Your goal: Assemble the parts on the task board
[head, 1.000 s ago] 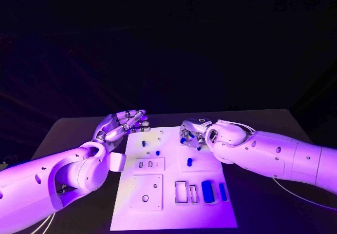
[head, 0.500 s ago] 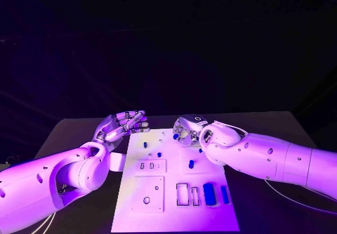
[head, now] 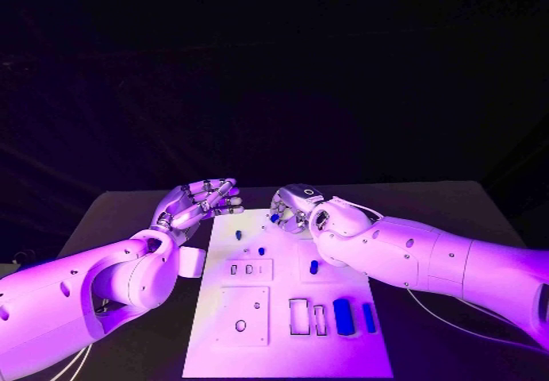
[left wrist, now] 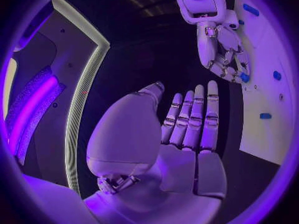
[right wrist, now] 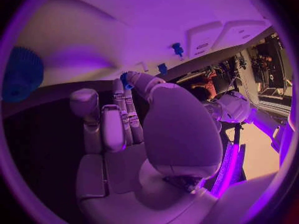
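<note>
Blue part [left wrist: 244, 77] pinched in the right hand [head: 293, 211] over the task board [head: 286, 349] — plain from the left wrist; left hand [head: 201, 202] beside the board, fingers apart, holding nothing.

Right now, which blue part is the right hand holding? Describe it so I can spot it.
Start at the white task board and go to its far end, where the right hand hovers. The small blue part is pinched at its fingertips; unlike the other blue parts, which sit on the board, it is in the hand.
</note>
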{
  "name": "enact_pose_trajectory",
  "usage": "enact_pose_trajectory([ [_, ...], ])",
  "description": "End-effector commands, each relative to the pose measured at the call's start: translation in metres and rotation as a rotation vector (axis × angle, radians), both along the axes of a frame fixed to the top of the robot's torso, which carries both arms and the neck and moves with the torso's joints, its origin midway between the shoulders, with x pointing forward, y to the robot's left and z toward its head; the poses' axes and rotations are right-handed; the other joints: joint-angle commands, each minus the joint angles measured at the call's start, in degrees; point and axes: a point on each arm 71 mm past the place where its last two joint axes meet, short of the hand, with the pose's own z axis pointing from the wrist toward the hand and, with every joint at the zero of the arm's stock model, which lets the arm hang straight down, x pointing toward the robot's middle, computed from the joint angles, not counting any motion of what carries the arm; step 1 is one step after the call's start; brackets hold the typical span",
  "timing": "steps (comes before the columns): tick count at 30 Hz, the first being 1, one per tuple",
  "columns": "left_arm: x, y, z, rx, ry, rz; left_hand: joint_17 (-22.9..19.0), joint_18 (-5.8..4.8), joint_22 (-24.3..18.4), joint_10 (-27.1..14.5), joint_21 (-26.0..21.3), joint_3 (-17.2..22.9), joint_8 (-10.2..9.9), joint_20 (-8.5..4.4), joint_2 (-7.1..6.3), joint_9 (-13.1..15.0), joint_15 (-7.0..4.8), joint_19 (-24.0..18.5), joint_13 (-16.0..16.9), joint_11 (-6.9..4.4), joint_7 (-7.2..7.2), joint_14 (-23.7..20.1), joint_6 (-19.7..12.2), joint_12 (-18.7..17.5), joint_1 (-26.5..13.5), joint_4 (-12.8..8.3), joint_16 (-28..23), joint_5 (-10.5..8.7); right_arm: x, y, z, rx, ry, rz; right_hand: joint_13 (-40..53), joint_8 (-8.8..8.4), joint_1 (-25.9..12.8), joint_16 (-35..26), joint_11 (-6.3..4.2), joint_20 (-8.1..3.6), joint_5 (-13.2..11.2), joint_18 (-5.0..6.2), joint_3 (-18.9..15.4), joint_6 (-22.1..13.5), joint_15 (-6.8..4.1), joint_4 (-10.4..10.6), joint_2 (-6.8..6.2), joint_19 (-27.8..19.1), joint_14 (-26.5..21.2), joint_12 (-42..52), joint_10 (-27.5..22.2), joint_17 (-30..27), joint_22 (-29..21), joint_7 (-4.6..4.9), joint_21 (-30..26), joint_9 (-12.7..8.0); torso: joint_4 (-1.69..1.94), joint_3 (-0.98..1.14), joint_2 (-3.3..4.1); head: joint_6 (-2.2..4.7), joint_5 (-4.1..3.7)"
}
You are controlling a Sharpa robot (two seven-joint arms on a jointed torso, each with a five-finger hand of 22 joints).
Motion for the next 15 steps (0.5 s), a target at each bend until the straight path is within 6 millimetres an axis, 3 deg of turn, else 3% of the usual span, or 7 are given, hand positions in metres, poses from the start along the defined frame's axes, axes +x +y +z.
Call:
enact_pose_trajectory([
  [1, -0.0006, -0.003, 0.0022, -0.014, -0.007, -0.019, 0.0, 0.72, 0.0, 0.4, 0.3, 0.2, 0.3, -0.04, -0.1, 0.1, -0.06, 0.2, 0.0, -0.02, 2.37, -0.1, 0.3, -0.3, 0.4, 0.0, 0.2, -0.31, 0.0013, 0.0027, -0.001, 0.018, -0.019, 0.003, 0.0, 0.16, 0.1, 0.2, 0.06, -0.01, 0.2, -0.88, 0.1, -0.2, -0.25, -0.3, 0.4, -0.2, 1.7, -0.4, -0.2, 0.0, 0.1, 0.03, 0.2, 1.5, 0.42, -0.13, 0.26, 0.04, -0.14],
  [5, -0.0017, -0.0026, 0.0044, -0.014, -0.009, -0.019, 0.1, 0.7, 0.1, 0.5, 0.3, 0.2, 0.3, -0.04, -0.21, 0.1, -0.04, 0.1, 0.0, -0.01, 2.37, -0.2, 0.3, -0.3, 0.5, 0.0, 0.1, -0.31, 0.0021, 0.0057, -0.001, 0.022, -0.024, 0.0, 0.0, 0.15, 0.1, 0.2, 0.1, 0.01, 0.2, -0.87, 0.2, -0.3, -0.22, -0.3, 0.44, -0.2, 1.7, -0.4, -0.2, 0.0, 0.1, 0.09, 0.2, 1.6, 0.47, -0.15, 0.59, 0.42, -0.19],
  [15, -0.0022, -0.0026, 0.0063, -0.014, -0.011, -0.02, 0.1, 0.7, 0.1, 0.5, 0.3, 0.2, 0.3, -0.04, -0.21, 0.1, -0.04, 0.1, 0.0, -0.01, 2.37, -0.2, 0.3, -0.3, 0.5, 0.0, 0.1, -0.31, 0.0047, 0.0091, -0.0003, 0.027, -0.04, -0.018, 0.0, 0.15, 0.0, 0.3, 0.13, 0.02, 0.2, -0.89, 0.2, -0.4, -0.19, -0.4, 0.42, -0.2, 1.7, -0.5, -0.3, 0.1, 0.2, 0.12, 0.2, 1.7, 0.57, -0.18, 0.68, 0.18, -0.11],
])
